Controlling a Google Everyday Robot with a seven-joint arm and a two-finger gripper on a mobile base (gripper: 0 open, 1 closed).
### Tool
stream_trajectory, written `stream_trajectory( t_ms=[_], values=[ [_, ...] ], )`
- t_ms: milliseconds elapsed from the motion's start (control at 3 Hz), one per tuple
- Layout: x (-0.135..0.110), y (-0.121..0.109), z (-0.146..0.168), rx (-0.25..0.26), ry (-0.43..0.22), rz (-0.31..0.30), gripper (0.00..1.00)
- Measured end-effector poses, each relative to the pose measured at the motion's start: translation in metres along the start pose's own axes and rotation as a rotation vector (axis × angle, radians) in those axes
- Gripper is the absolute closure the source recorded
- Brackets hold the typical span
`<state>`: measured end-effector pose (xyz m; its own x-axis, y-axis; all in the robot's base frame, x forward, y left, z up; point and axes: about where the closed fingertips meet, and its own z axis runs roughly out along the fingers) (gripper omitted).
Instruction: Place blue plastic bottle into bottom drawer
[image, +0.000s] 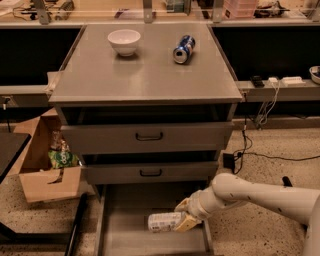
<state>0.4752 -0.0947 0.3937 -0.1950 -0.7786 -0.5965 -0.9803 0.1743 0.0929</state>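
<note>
Camera view: I look down at the front of a grey drawer cabinet (145, 80), and my arm (260, 192) comes in from the lower right.
My gripper: the gripper (184, 216) is low down inside the open bottom drawer (131, 241), towards its right side.
Its grip: my fingers (188, 223) are pinched around the right end of the blue plastic bottle (163, 221), one above it and one below.
Bottle: it lies on its side, running left to right, with the pale label facing up. It is inside the drawer's walls, over the right half of the floor. I cannot tell whether it touches the floor or is just above it.
Bottom drawer: pulled out towards the camera, with its flat floor bare to the left of the bottle.
Upper drawers: the top drawer (110, 137) and middle drawer (115, 173) each have a dark handle and are slightly pulled out.
Cabinet top: a white bowl (124, 41) stands at the back left. A blue soda can (183, 48) lies on its side to the right of the bowl, well apart from it.
Floor, left: an open cardboard box (44, 181) with a green packet (62, 158) inside.
</note>
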Motion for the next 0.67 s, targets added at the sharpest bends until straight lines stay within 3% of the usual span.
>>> stream_trajectory(
  t_ms=[667],
  values=[
    [0.0069,-0.0046,0.0101,0.017,-0.001,0.014,1.0]
  ],
)
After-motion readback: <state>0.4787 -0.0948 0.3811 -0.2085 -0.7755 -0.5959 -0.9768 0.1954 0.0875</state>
